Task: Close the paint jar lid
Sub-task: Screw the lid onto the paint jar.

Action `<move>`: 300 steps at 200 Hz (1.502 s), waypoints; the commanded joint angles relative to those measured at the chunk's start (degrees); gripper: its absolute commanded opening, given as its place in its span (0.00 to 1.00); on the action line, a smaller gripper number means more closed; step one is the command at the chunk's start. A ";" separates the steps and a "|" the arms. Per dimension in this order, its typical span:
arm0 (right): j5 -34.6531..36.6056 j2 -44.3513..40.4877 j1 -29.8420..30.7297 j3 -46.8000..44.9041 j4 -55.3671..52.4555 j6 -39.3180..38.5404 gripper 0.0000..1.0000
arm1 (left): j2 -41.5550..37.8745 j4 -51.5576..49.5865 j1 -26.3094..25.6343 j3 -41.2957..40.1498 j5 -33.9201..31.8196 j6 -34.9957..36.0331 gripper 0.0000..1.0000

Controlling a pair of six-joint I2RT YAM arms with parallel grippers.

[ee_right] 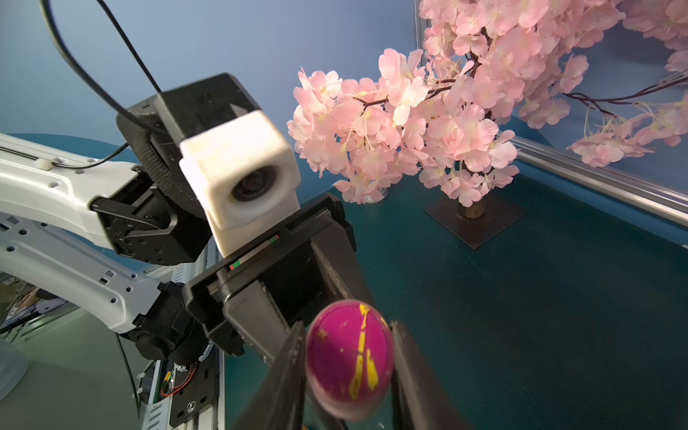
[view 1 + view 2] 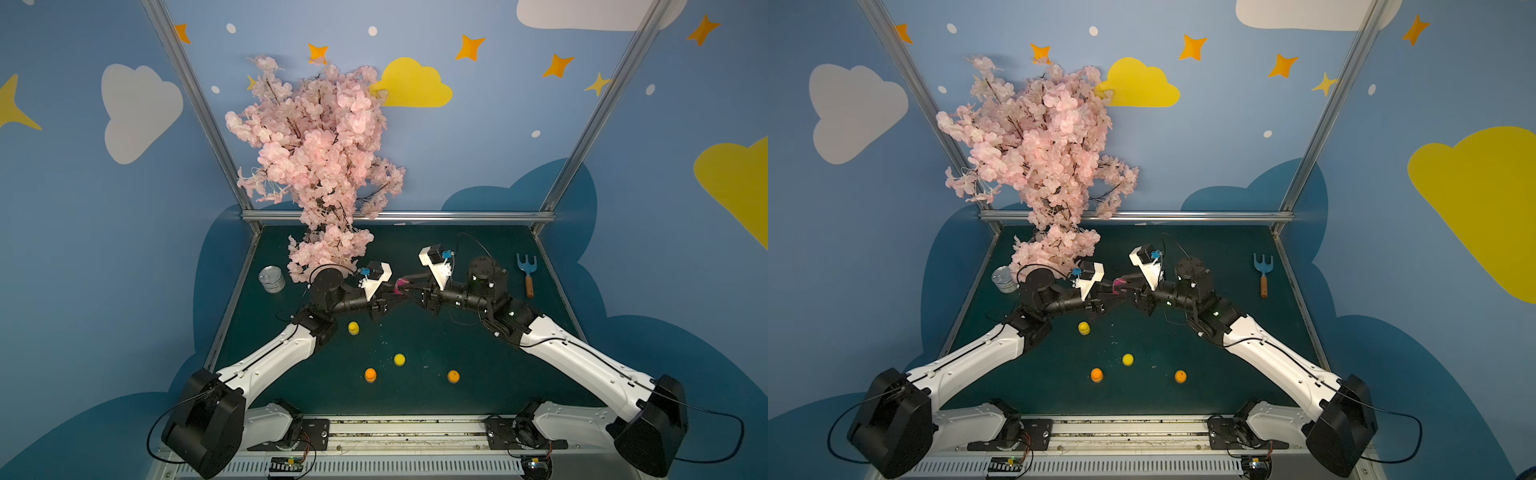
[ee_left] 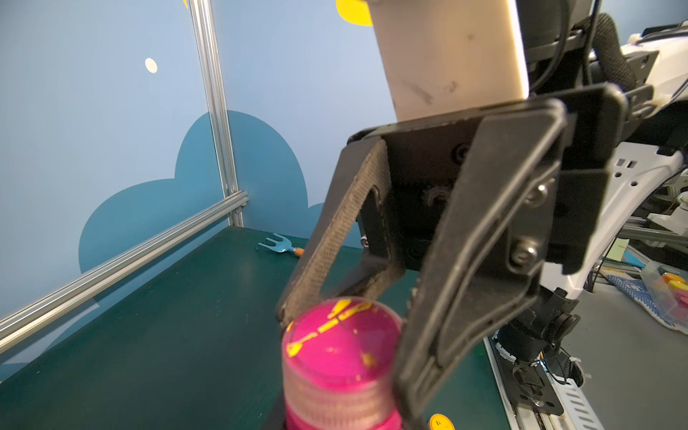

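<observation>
**Paint jar [image 2: 400, 285] held between both tools**

Your dark green worktop [image 2: 478, 374] fills the lower middle of both top views, with the pink blossom tree [image 2: 316, 158] at its upper left. At frame centre your left tool [image 2: 390, 294] is closed tight on the magenta paint jar, off the surface. Your right tool [image 1: 348, 376] is clamped on its yellow-smeared lid [image 3: 335, 342]. Small yellow and orange jars [image 2: 399, 359] stand lower in the frame.

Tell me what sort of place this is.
Probably a staged robot-training booth: blue panel walls painted with clouds and stars, a silver aluminium frame, and a dark green tabletop carrying an artificial pink blossom tree.
</observation>
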 commanded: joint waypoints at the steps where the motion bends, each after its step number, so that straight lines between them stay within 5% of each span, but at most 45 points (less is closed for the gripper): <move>1: 1.58 -0.33 0.21 -2.08 0.63 -1.35 0.00 | -0.97 4.74 0.09 2.13 2.99 -2.46 0.08; 49: 3.71 1.43 0.64 -1.08 -0.62 -0.43 0.00 | -1.95 3.62 -0.17 3.17 -2.16 -1.84 0.08; 121: 20.86 4.98 3.52 2.12 -6.91 0.45 0.00 | -4.97 -1.97 -6.63 7.77 -24.81 9.11 0.08; 195: 32.55 8.30 5.14 4.04 -9.61 7.84 0.00 | -5.17 0.93 -8.46 6.68 -35.25 9.23 0.07; 221: 31.45 8.25 5.19 4.32 -10.47 7.57 0.00 | -5.58 0.78 -8.55 5.54 -35.82 8.87 0.08; 247: 31.83 6.49 5.10 4.45 -12.58 7.03 0.38 | -6.45 -2.48 -8.13 4.92 -34.18 8.78 0.09; 300: 35.94 -3.51 4.43 -1.12 -13.32 5.18 0.64 | -8.02 -7.63 -2.94 1.36 -25.25 4.37 0.10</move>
